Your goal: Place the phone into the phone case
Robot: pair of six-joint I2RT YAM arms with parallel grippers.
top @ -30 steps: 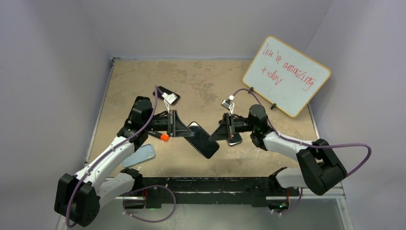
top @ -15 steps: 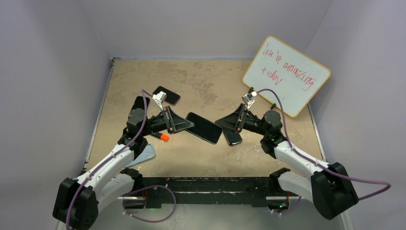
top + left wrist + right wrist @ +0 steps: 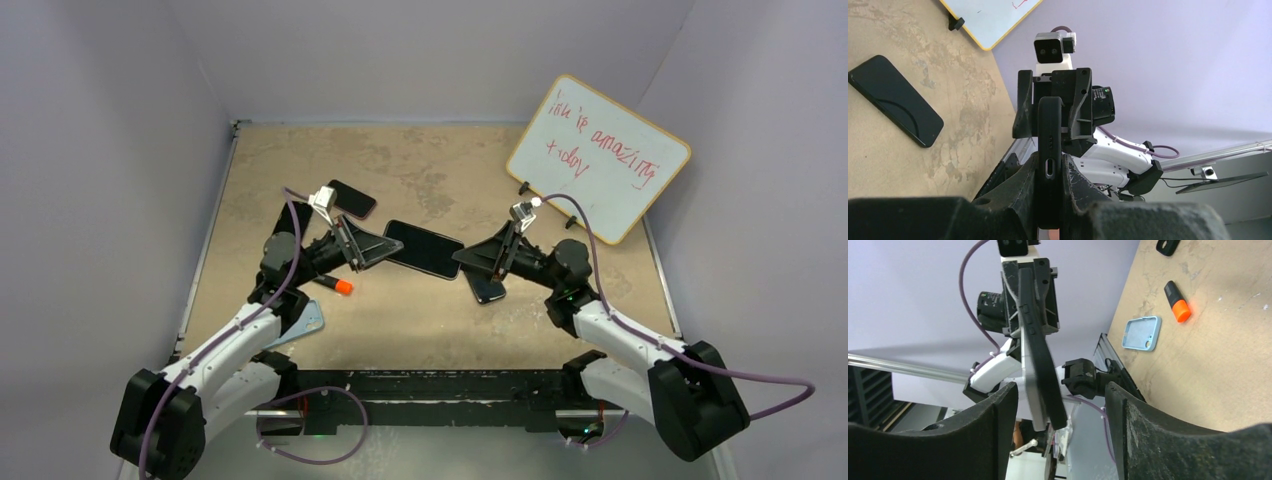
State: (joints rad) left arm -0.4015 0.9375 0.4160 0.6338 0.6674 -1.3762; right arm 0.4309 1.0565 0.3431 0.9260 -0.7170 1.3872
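My left gripper (image 3: 395, 248) is shut on one end of a black cased phone (image 3: 425, 250) and holds it above the table. In the left wrist view the gripper (image 3: 1049, 175) pinches it edge-on (image 3: 1049, 130), with button bumps and a port cutout showing. My right gripper (image 3: 458, 262) is open at the phone's other end. In the right wrist view the gripper (image 3: 1060, 390) has its jaws wide on both sides of the phone's end (image 3: 1040, 365), not touching it. A light blue case (image 3: 300, 322) lies by the left arm and also shows in the right wrist view (image 3: 1142, 332).
A second black phone (image 3: 487, 288) lies on the table under the right gripper; it shows in the left wrist view (image 3: 895, 107). Another black phone (image 3: 350, 198) lies at the back left. An orange marker (image 3: 343, 287) lies near the left arm. A whiteboard (image 3: 598, 155) leans at the back right.
My left gripper has swung the held phone up and back, from pointing towards the near edge to lying across. My right arm drew back to the right, its open jaws now at the phone's end.
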